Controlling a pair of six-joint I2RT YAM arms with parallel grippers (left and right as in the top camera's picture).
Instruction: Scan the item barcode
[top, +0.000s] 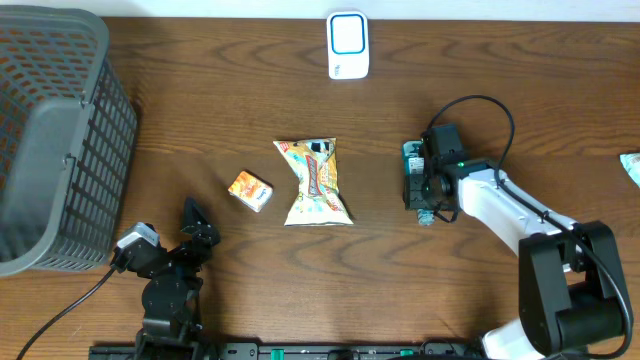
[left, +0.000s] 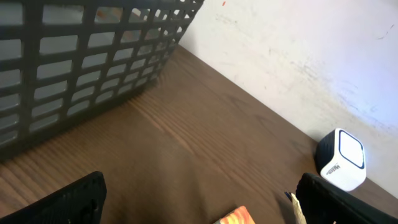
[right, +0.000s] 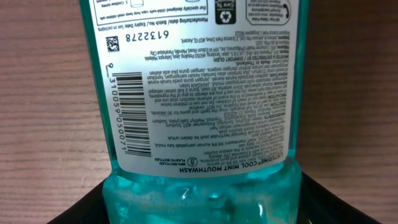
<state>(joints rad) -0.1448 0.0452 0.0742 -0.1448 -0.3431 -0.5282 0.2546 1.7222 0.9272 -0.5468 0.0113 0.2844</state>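
The teal clear-plastic mouthwash bottle (right: 199, 186) lies barcode-up on the brown wooden table (top: 520, 90), flanked by the right gripper (right: 202, 208), grip unconfirmable; the left gripper (left: 199, 199) stands wide and empty; lifting and presentation to the white-and-blue box scanner (top: 347, 45) are outstanding.

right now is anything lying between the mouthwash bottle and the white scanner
Nothing visible: only bare table lies between the bottle and the scanner; the snack bag sits off to the side.
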